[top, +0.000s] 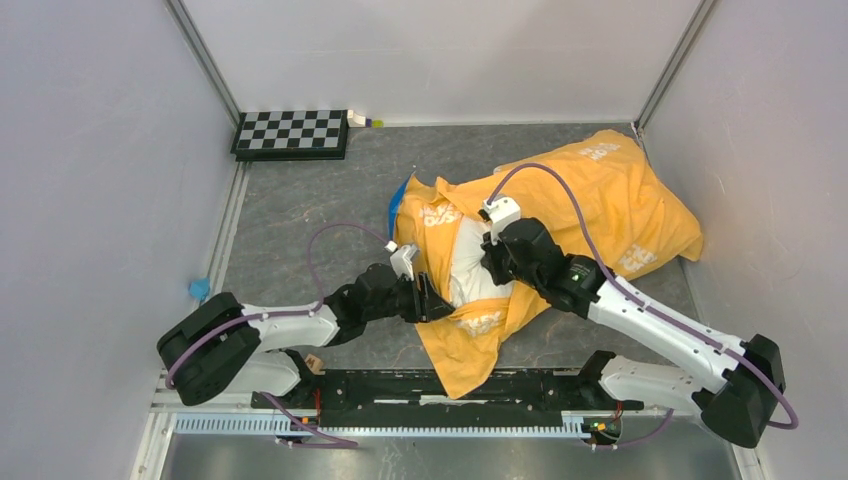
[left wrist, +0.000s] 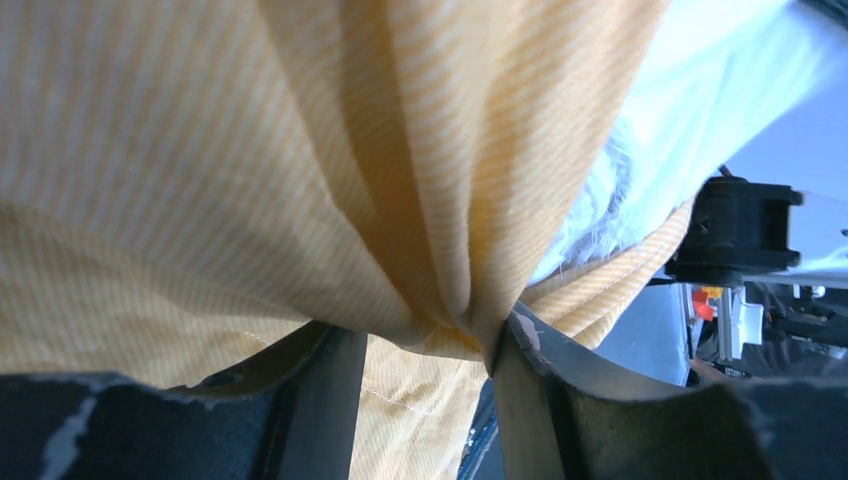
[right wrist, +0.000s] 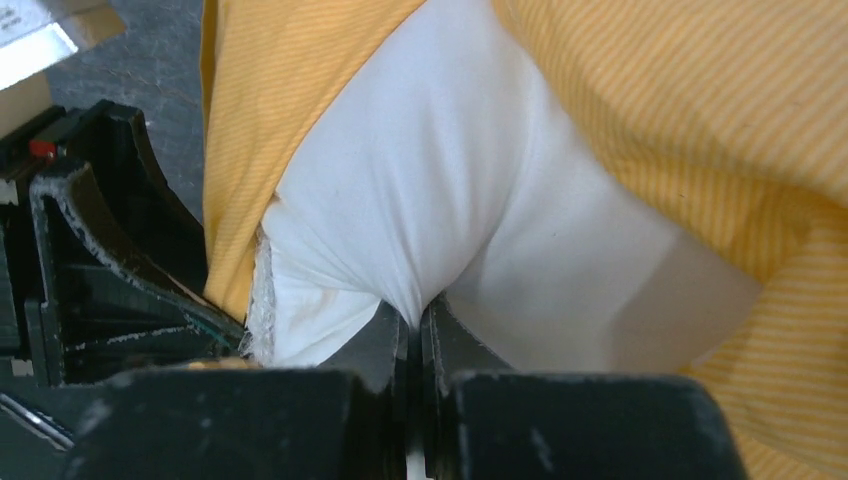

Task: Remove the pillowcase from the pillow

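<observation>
Right, both arms meet at centre frame in the top view. The pillowcase (top: 600,195), orange side up, runs across the table (top: 290,200) from centre to upper right, w/ a loose tail trailing toward the bottom edge. The pillow (top: 468,268) shows white only through the mouth at centre; the rest is inside.

The left gripper (top: 428,298) has a gathered fold of the mouth hem between its fingers, jaws narrowed around it (in its wrist view the cloth puckers tight beside one finger, so it looks held, not draped). The right gripper (top: 490,258) is pinched nearly together on a tuck of the white cover, no orange in the bite.

Judgement: early in the peel, most of the pillow is covered. To do it well, use the right as anchor & draw the left toward lower left, low and steady, so the cloth slides rather than dragging everything. The thin tuck on the right is prob. the weaker grip; if it slips, re-bite deeper.
</observation>
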Controlling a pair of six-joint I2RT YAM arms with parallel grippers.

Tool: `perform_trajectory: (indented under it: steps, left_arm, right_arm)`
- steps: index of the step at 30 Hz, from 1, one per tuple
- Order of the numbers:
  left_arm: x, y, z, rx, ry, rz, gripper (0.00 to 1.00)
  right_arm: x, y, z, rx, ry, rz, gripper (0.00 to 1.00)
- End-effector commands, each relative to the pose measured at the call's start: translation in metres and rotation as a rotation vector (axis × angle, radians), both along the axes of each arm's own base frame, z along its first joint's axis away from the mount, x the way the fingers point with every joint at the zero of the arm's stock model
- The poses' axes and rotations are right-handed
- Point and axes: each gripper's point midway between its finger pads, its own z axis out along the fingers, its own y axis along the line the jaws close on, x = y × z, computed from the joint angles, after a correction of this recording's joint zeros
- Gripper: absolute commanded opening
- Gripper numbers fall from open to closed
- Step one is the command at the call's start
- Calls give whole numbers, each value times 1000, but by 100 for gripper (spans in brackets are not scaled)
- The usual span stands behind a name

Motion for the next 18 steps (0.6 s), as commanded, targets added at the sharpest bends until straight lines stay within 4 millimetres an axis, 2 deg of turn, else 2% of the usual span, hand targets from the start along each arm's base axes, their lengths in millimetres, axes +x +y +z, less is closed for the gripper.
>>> perform_trajectory:
  steps: [1,5,8,15,18]
  left_arm:
    - [-42,6,-25,94,55,-121,54]
    - [-43,0,-24,94,54,-116,56]
    - [-46,-6,-29,89,67,-127,55]
    - [-58,-25,-31,91,66,-169,55]
    - [-62,-27,-38,118,70,-174,56]
  right_arm:
    - [37,16,97,278,-197,-70,0]
    - [43,27,97,312,-176,-58,0]
    - [46,31,109,368,-189,-62,0]
    - [63,28,142,421,-247,-118,0]
    - [74,16,165,430,-304,-178,0]
